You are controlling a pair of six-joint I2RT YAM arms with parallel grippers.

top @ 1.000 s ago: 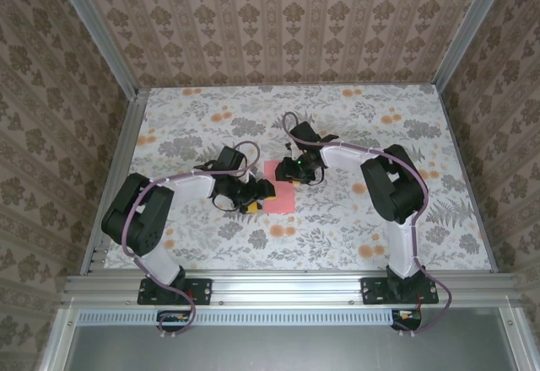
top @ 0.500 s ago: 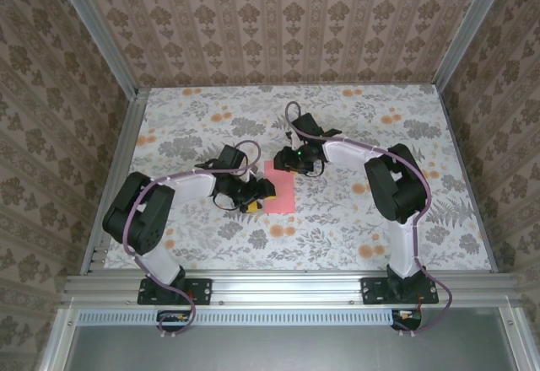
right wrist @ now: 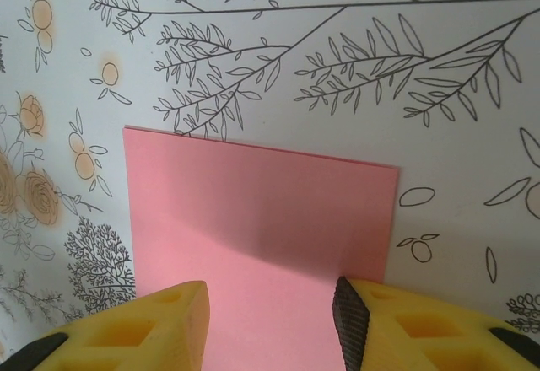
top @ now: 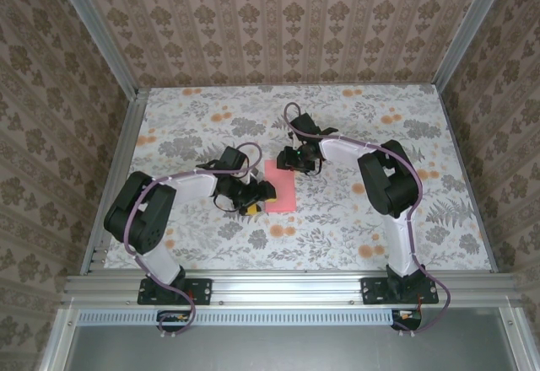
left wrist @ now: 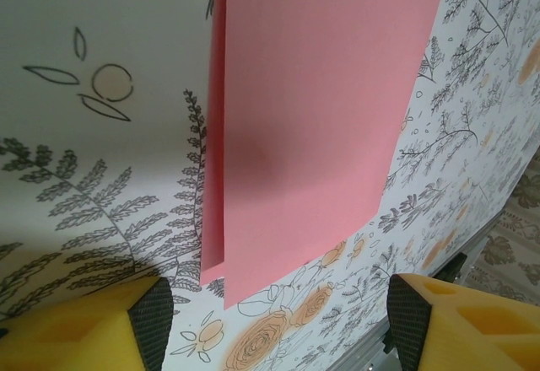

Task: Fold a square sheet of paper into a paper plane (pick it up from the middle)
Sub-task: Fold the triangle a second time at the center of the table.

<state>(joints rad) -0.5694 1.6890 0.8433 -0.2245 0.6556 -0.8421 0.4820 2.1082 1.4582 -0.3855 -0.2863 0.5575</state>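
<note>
The left end effector (left wrist: 274, 303) hangs released, yellow fingers (left wrist: 84, 325) spread wide. Just ahead of it lies the square sheet of paper (left wrist: 312, 118) — salmon-pink, doubled into a rectangle, flat on the floral tabletop (top: 354, 219). The right end effector (right wrist: 270, 303) is also released — the sheet's end lies directly beneath its parted fingers.
</note>
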